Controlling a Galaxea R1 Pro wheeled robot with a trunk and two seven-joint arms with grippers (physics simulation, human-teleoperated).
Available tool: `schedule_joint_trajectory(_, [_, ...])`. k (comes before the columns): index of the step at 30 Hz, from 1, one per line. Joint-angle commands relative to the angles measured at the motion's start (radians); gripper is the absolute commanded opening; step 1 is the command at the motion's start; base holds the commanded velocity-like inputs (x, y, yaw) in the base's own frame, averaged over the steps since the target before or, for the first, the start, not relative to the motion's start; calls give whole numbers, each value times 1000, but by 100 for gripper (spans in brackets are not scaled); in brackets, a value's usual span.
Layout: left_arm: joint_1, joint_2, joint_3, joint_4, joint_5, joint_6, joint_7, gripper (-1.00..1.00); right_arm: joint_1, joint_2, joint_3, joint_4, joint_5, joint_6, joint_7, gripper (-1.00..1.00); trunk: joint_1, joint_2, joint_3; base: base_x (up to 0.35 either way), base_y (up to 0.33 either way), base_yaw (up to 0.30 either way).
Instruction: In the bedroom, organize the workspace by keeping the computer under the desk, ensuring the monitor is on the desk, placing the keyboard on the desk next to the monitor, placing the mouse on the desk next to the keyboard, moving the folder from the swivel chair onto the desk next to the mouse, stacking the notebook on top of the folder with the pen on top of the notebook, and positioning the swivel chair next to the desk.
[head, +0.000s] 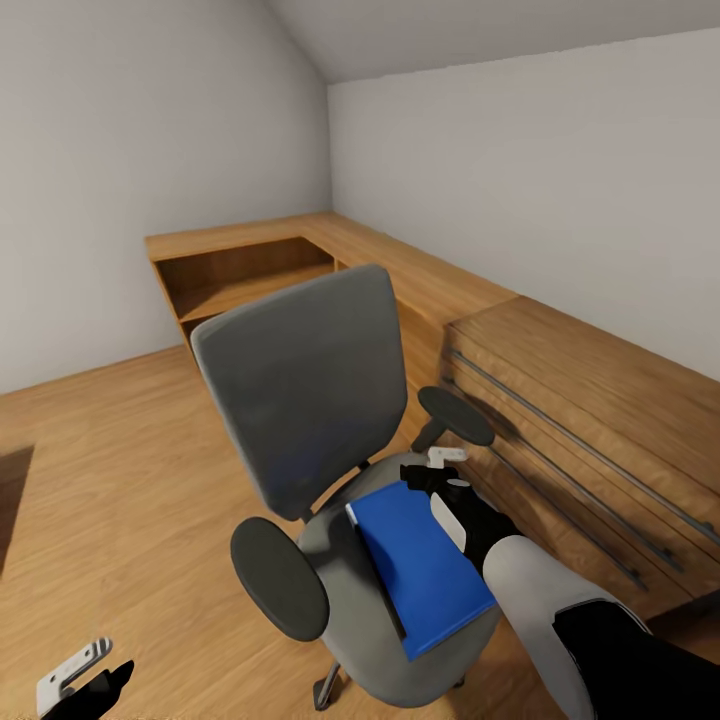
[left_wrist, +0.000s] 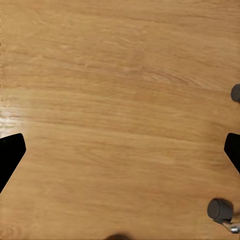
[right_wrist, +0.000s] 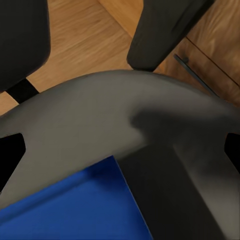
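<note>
Folder (head: 425, 570), a thin, flat blue rectangle, lies on the smooth grey seat of the swivel chair (head: 300, 400), so I judge my right tool (head: 437, 472), spread open and empty just over its far corner, should pinch that edge squarely while the left tool (head: 85, 680), also open, idles above the wood floor (left_wrist: 120, 100).

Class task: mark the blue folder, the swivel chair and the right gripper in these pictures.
blue folder (head: 425, 565), head view, middle of its cover.
swivel chair (head: 300, 400), head view, middle of the backrest.
right gripper (head: 445, 465), head view, between its fingertips above the folder's far end.
</note>
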Motion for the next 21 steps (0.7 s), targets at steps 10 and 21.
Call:
schedule_joint_trajectory(10, [0,0,0,-2,11,5,7,100,0,-1,8,-2,-9,5,-8,100,0,0,-16,0,0,0])
schedule_joint_trajectory(21, [0,0,0,-2,11,5,7,100,1,-1,9,-2,-9,5,-9,100,0,0,-22,0,0,0])
